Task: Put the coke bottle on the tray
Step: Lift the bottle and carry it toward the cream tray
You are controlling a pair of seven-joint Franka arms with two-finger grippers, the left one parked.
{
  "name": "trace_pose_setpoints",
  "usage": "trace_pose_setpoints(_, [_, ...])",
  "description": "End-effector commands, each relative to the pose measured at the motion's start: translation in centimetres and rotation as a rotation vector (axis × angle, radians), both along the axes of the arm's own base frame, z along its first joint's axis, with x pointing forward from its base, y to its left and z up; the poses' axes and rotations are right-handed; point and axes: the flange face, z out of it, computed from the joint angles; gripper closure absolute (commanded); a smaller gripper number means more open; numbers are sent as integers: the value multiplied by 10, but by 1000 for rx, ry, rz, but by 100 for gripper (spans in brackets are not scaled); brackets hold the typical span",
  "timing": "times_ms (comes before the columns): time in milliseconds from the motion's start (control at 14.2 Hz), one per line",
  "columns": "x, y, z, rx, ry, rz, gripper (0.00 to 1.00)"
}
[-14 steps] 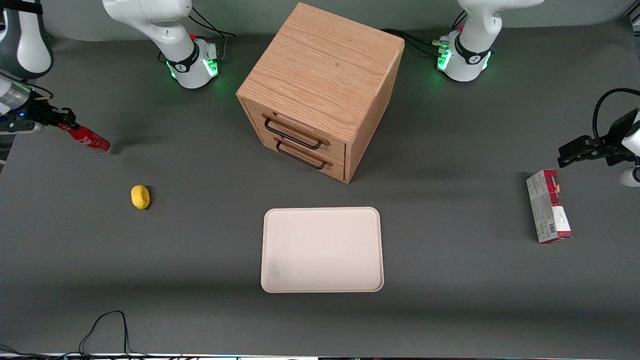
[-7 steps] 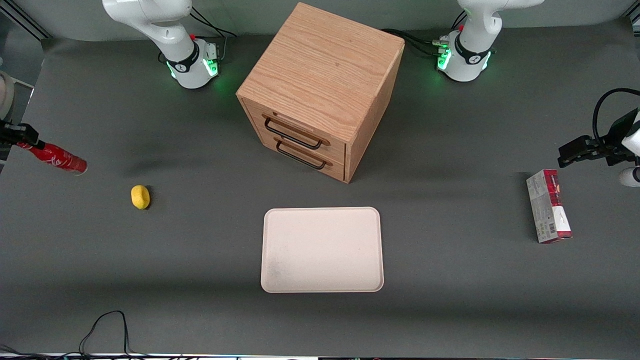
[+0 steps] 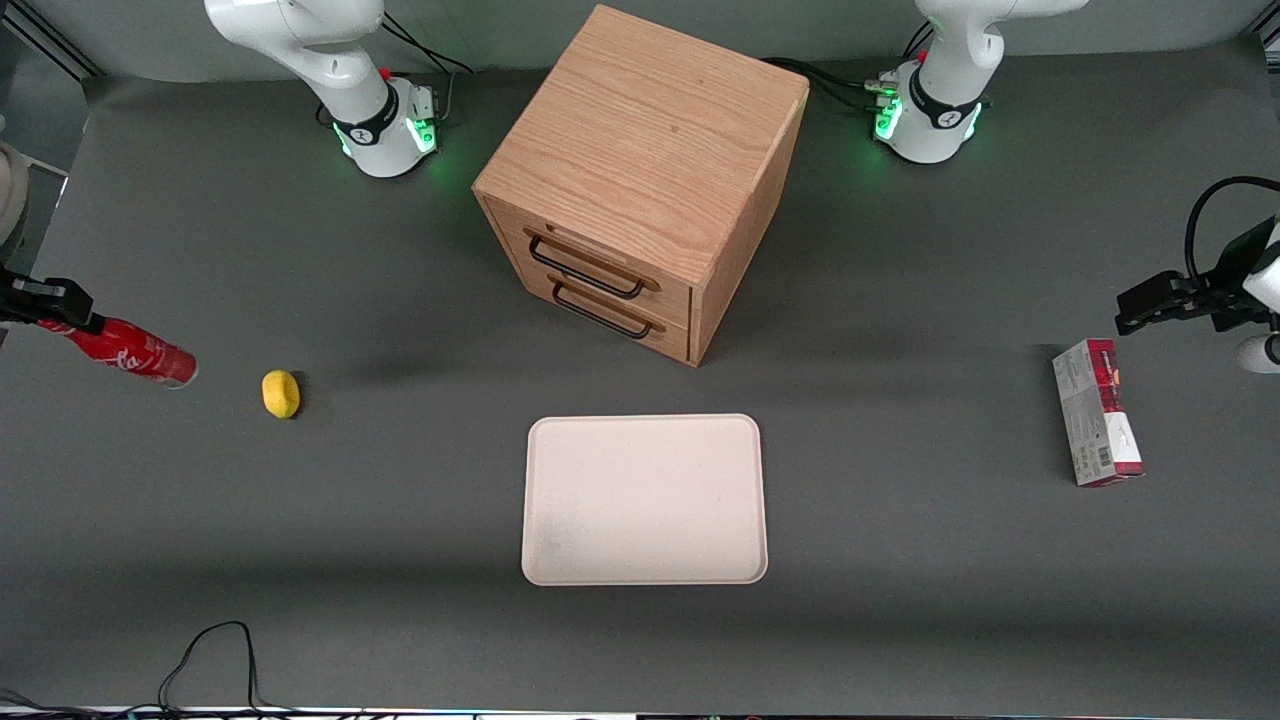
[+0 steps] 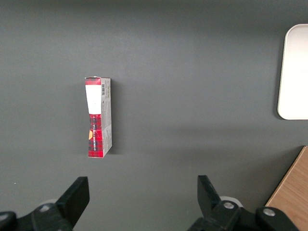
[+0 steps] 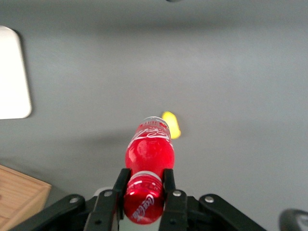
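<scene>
My right gripper (image 3: 55, 312) is shut on the neck of the red coke bottle (image 3: 132, 351) and holds it tilted in the air at the working arm's end of the table. In the right wrist view the gripper (image 5: 145, 184) clamps the bottle (image 5: 149, 149) just below its red cap, both fingers (image 5: 121, 182) against it. The cream-white tray (image 3: 645, 498) lies flat on the table nearer the front camera than the cabinet. A corner of the tray shows in the right wrist view (image 5: 12, 77).
A wooden two-drawer cabinet (image 3: 640, 170) stands mid-table. A small yellow object (image 3: 281, 393) lies on the table close to the bottle's base, also seen in the right wrist view (image 5: 172, 124). A red-and-grey carton (image 3: 1096, 410) lies toward the parked arm's end.
The gripper with the bottle swung out toward the table's end and then came nearer the front camera and a little inward, toward the yellow object. The bottle stays held.
</scene>
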Motion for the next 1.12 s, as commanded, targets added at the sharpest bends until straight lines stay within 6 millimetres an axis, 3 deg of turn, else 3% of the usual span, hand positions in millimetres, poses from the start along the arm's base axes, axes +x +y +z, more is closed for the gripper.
trace_pose_setpoints(0, [31,46,18,26,-1,-15,100])
trace_pose_setpoints(281, [57,125,20,77,-38,-66,100])
trace_pose_setpoints(492, [73,161,16,126,-72,-28,100])
trace_pose_setpoints(562, [76,186,9,143,-79,-14,100])
trace_pose_setpoints(633, [85,205,-4,154,-98,-48,100])
trace_pose_setpoints(773, [101,249,-52,111,-88,-59,100])
trace_pose_setpoints(1055, [105,328,-125,24,-79,-22,100])
